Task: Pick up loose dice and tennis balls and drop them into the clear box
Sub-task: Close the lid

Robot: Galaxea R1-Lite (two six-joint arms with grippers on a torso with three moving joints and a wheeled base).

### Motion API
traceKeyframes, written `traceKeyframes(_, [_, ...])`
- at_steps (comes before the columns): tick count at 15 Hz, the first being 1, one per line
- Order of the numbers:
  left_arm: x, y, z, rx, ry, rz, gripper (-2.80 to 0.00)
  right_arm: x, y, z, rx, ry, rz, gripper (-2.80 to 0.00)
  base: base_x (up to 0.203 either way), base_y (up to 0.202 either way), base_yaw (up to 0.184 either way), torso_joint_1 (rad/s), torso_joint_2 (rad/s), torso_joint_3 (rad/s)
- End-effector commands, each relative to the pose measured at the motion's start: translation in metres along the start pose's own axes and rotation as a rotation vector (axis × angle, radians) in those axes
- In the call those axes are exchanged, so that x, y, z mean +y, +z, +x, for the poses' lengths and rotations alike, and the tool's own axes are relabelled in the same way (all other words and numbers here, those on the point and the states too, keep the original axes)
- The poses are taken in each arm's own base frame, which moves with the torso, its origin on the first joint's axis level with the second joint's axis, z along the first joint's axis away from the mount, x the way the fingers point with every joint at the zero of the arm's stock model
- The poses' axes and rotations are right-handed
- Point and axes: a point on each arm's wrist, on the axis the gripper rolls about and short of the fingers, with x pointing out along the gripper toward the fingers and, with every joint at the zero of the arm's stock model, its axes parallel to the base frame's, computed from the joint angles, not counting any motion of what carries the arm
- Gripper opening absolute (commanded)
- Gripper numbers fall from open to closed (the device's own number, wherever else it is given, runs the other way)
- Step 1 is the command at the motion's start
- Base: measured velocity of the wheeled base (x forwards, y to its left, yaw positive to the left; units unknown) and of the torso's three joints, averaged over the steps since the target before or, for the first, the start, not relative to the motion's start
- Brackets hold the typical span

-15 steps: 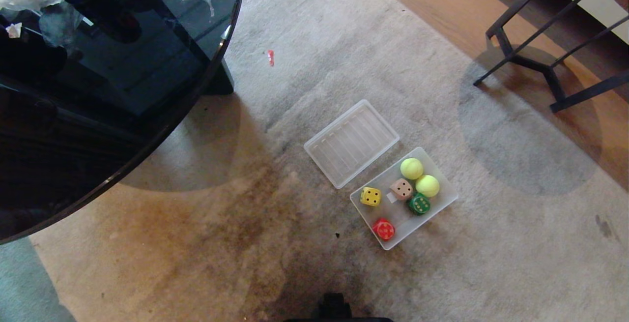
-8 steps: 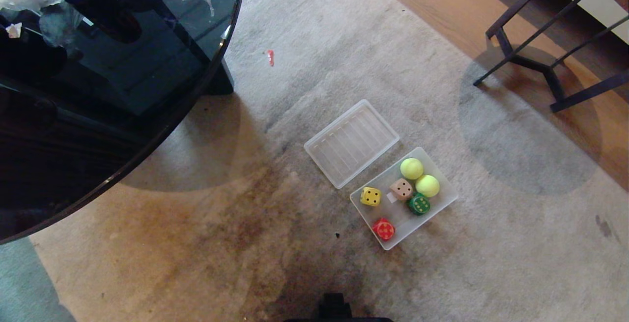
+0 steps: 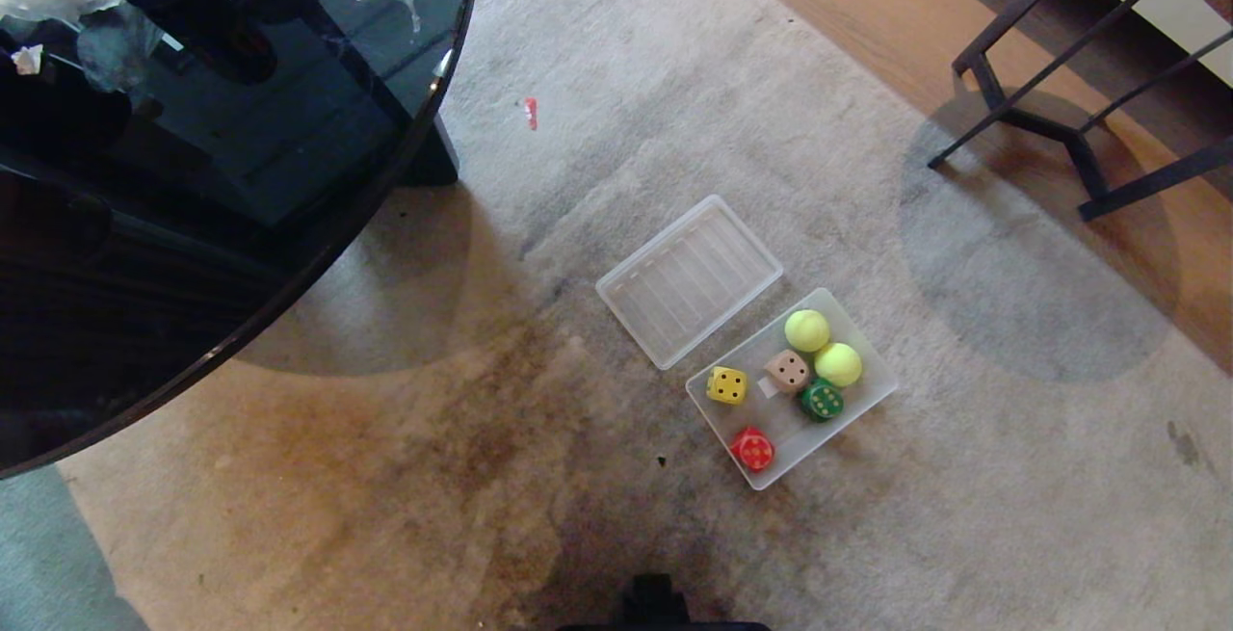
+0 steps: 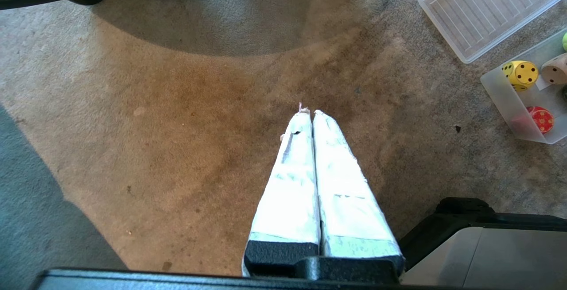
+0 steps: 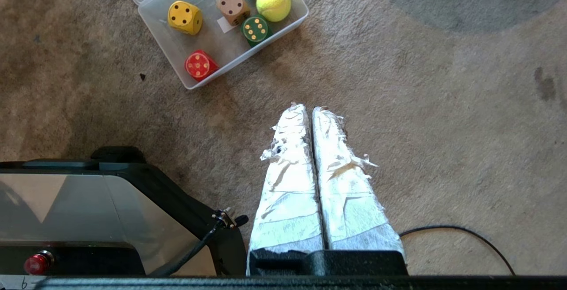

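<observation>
the clear box sits on the grey carpet, and everything for the task lies inside it. the two tennis balls rest side by side at the far end, touching each other. the tan die lies next to them in the middle, and the yellow die is against the box's left wall. a green die sits just beside the nearer ball, and a red die lies in the near corner.

the flat ribbed lid lies on the carpet just beyond the box, its edge touching or nearly touching the box's far-left rim. a small red scrap lies on the carpet well beyond the lid. a dark round glass table fills the upper left, with crumpled plastic on top. a black metal frame stands at the upper right on the wood floor.

nothing stands between the claws and the box. the left claw hangs clenched and empty over the stained carpet, well to the left of the box. the right claw is also clenched and empty, over bare carpet near the box's near side.
</observation>
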Motion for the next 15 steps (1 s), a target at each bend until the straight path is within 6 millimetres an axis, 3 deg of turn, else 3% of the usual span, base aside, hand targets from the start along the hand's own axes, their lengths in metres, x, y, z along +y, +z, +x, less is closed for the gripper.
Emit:
traceKeyframes(1, [0.0000,0.0000,0.0000,0.000,0.000,-0.001,-2.80,0.0000,0.0003,0.0002,0.005,0.001,-0.001,-2.80,0.000,0.000,0.000,0.000,0.00,0.000])
traceKeyframes(4, [0.0000,0.0000,0.0000,0.000,0.000,0.001,-2.80,0.0000,0.0006,0.0001,0.005,0.001,-0.001,-2.80,0.002,-0.002,0.028,0.001,0.00,0.001])
traceKeyframes(11, [0.0000,0.0000,0.0000,0.000,0.000,-0.001,-2.80,0.0000,0.0004,0.0004,0.002,0.001,0.001,-2.80,0.002,-0.007,0.139,0.002,0.00,0.002])
traceKeyframes(15, [0.0000,0.0000,0.0000,0.000,0.000,-0.001,-2.80,0.0000,0.0002,0.0004,0.003,0.001,0.002,-2.80,0.000,0.000,0.000,0.000,0.00,0.000])
